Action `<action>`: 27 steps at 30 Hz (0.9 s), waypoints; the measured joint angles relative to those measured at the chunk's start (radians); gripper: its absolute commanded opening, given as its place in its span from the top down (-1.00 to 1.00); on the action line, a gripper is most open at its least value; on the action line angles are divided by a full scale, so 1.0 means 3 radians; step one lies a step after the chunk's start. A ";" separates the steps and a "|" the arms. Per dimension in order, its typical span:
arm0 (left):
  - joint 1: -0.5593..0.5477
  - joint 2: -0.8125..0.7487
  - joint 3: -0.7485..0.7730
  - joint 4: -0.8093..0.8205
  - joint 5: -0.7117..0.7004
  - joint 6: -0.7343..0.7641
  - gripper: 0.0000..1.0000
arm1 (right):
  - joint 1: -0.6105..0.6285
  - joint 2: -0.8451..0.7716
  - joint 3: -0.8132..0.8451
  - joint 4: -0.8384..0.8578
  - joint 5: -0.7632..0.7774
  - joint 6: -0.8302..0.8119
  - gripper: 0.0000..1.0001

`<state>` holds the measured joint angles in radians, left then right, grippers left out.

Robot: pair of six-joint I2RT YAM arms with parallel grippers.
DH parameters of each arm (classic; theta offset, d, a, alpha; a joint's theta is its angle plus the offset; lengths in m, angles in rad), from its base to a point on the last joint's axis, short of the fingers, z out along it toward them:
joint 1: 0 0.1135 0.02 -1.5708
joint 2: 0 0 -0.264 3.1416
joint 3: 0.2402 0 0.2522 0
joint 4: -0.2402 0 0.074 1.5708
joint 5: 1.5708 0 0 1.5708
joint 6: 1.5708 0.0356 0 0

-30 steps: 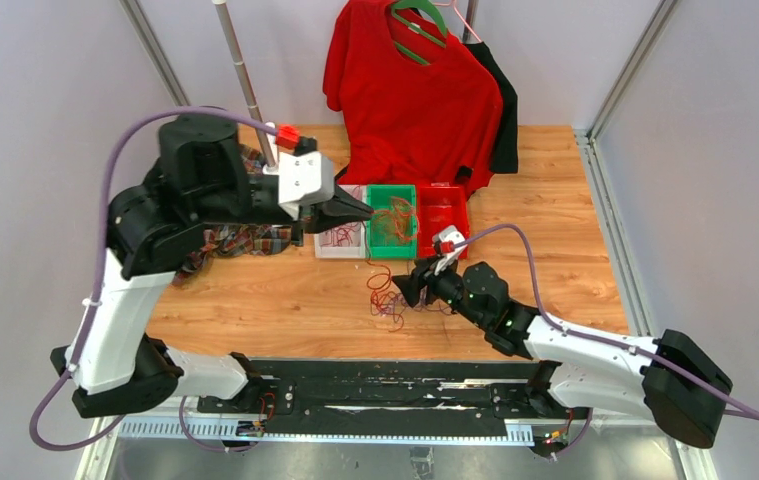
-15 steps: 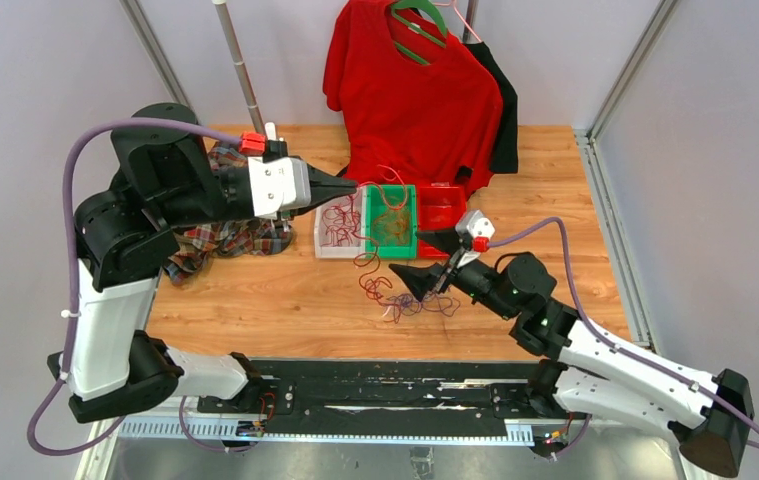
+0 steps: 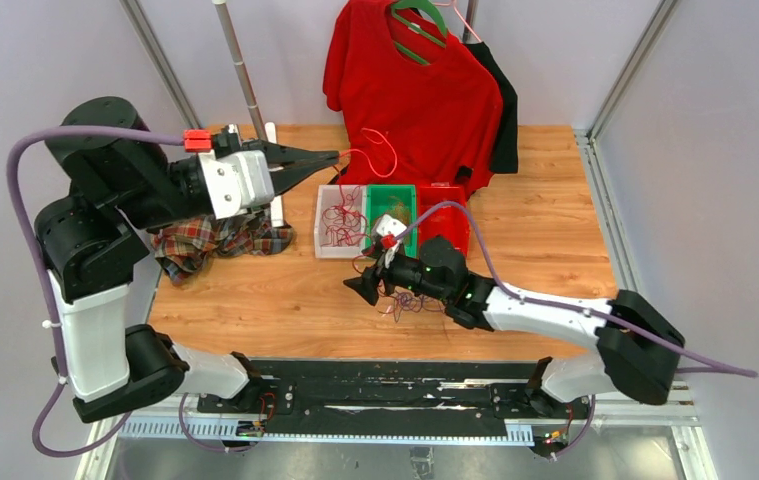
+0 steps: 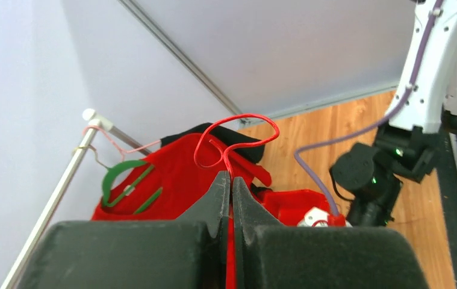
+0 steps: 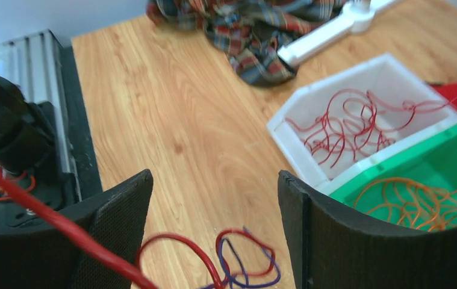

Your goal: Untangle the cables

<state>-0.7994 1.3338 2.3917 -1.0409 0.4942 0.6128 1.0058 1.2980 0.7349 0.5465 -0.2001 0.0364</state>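
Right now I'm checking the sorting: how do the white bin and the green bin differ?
The white bin holds red wires; the green bin holds orange wires. The white bin sits at the row's left end, the green bin in the middle, beside the red bin. Both are open-topped and stand side by side on the wooden table.

Lab: panel-walled enclosure (image 3: 705, 150), wooden bench (image 3: 285, 300)

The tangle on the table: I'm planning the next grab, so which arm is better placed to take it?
Right. The right gripper hangs open well above the table near the red and purple tangle, while the left gripper is shut on a red cable, up by the white bin.
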 measured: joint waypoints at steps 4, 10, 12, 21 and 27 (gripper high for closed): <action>0.0000 -0.0045 0.0038 0.0148 -0.0112 0.0036 0.99 | 0.0000 0.0361 -0.0111 0.0256 0.0126 0.0006 -0.33; 0.0000 -0.0271 -0.0210 0.0690 -0.0446 0.0169 0.99 | 0.0000 0.0668 -0.0455 0.0697 0.0314 0.0074 -0.21; 0.0000 -0.0417 -0.0421 0.0999 -0.0613 0.0266 0.99 | 0.0000 0.0772 -0.0600 0.0824 0.0385 0.0109 -0.14; 0.0000 -0.0515 -0.0540 0.2202 -0.1259 0.0857 0.99 | -0.0001 0.1022 -0.1077 0.1208 0.0573 0.0389 0.16; 0.0000 -0.0289 -0.0408 0.2892 -0.1656 0.1390 0.99 | -0.0001 0.0996 -0.1439 0.1464 0.0657 0.0535 0.23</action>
<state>-0.7994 1.2472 2.2692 -0.1734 -0.0025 1.0298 1.0054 1.5967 0.3031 0.9855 -0.0029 0.1970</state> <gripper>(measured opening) 0.018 0.387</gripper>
